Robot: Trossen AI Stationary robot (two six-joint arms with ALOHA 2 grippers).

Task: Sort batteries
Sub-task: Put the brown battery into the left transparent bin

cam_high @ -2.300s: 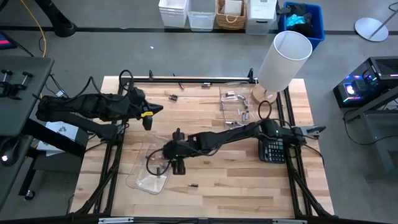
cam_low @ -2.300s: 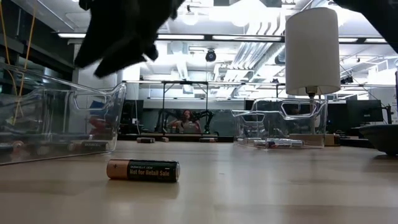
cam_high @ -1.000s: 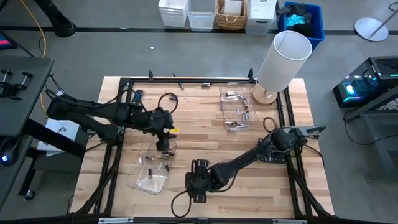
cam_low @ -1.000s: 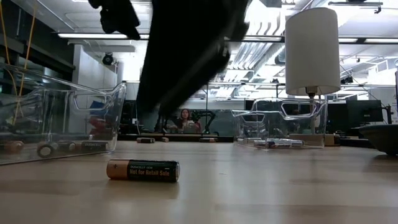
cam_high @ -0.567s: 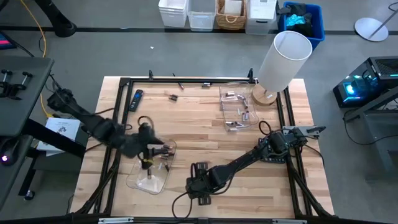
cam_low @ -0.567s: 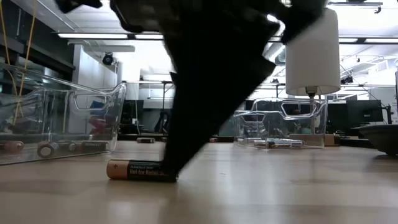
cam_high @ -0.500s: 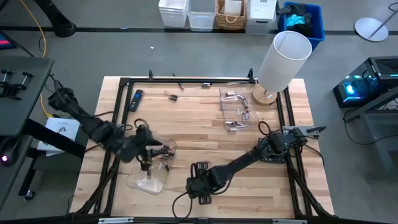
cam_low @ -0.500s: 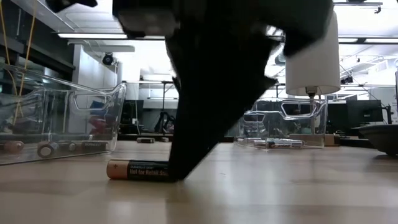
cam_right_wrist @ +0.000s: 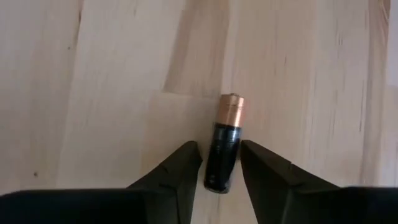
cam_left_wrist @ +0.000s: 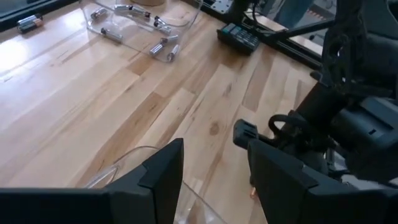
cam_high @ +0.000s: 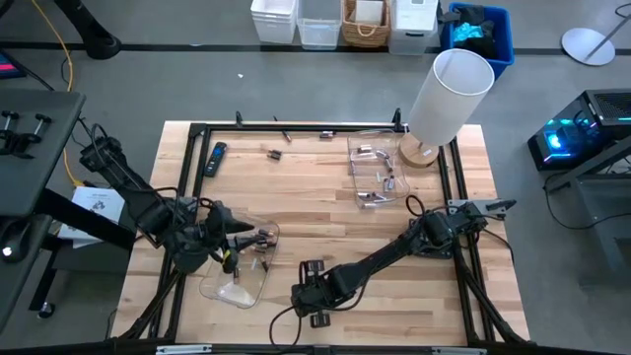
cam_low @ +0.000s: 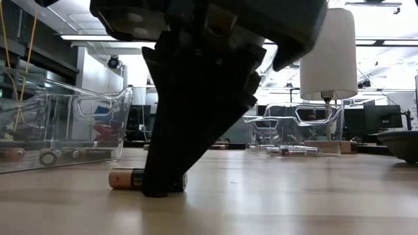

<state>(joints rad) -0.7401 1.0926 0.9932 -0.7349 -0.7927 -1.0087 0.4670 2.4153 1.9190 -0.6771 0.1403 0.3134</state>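
Bare wood surrounds battery (cam_right_wrist: 222,144) between right fingers (cam_right_wrist: 181,172).

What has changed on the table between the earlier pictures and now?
The right gripper swung from mid-table to the front edge and came down astride the loose battery, jaws not yet closed. The left gripper moved from the back to the clear tray. The battery and both trays stayed.

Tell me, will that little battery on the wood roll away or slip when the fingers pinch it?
Probably it could roll: the battery is a smooth cylinder lying on its side on the flat table. The right gripper straddles it, fingers open on either side, which should stop rolling. Its glossy casing looks slippery, yet rigid enough to squeeze.
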